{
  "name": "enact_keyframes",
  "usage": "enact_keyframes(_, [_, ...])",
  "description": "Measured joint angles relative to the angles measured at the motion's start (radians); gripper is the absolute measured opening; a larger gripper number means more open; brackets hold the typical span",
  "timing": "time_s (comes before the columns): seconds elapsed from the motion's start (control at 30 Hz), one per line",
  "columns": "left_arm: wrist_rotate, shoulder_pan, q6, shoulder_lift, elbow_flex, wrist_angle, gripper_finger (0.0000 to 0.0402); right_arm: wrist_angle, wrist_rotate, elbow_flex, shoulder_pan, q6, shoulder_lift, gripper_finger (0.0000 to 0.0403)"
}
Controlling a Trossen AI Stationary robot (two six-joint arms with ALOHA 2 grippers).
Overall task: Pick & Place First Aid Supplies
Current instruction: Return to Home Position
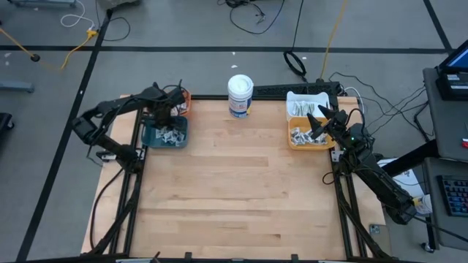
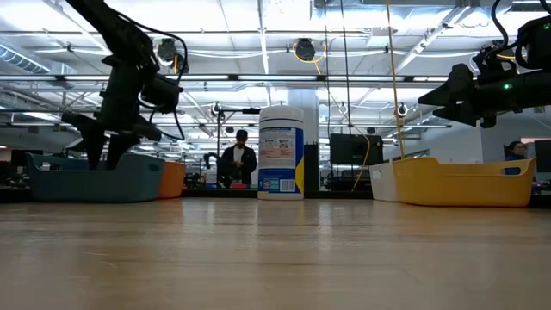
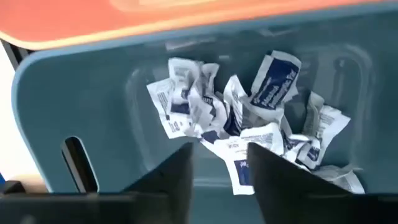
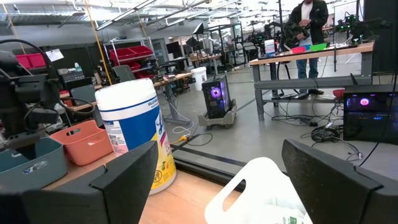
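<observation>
The first aid supplies are small white-and-blue packets. One crumpled heap lies on the floor of the teal bin at the table's far left. More packets fill the yellow bin and the white bin at the far right. My left gripper points down into the teal bin, open, its fingertips just above the heap with nothing between them. In the low view its fingers dip behind the teal bin's rim. My right gripper hovers level above the yellow bin, open and empty.
A tall white tub with a blue label stands at the far edge's middle. An orange bin sits just behind the teal one. The wooden table's middle and near half are bare. A person stands in the room beyond.
</observation>
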Motion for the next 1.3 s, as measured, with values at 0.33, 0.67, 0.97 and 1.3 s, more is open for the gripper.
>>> enact_keyframes(0.33, [0.053, 0.0, -0.035, -0.052, 0.0, -0.007, 0.0287, 0.0, 0.0, 0.0, 0.0, 0.0, 0.0, 0.0337])
enact_keyframes(0.67, [0.014, -0.052, -0.05, -0.345, -0.021, 0.1, 0.0349, 0.0, 0.0, 0.0, 0.0, 0.0, 0.0, 0.0337])
enact_keyframes(0.97, [0.02, -0.08, 0.114, -0.725, -0.353, 0.853, 0.035, 0.0, 0.0, 0.0, 0.0, 0.0, 0.0, 0.0337])
enact_keyframes(1.3, [0.104, -0.085, 0.339, -1.176, -0.714, 1.25, 0.0352, 0.0, 0.0, 0.0, 0.0, 0.0, 0.0, 0.0337])
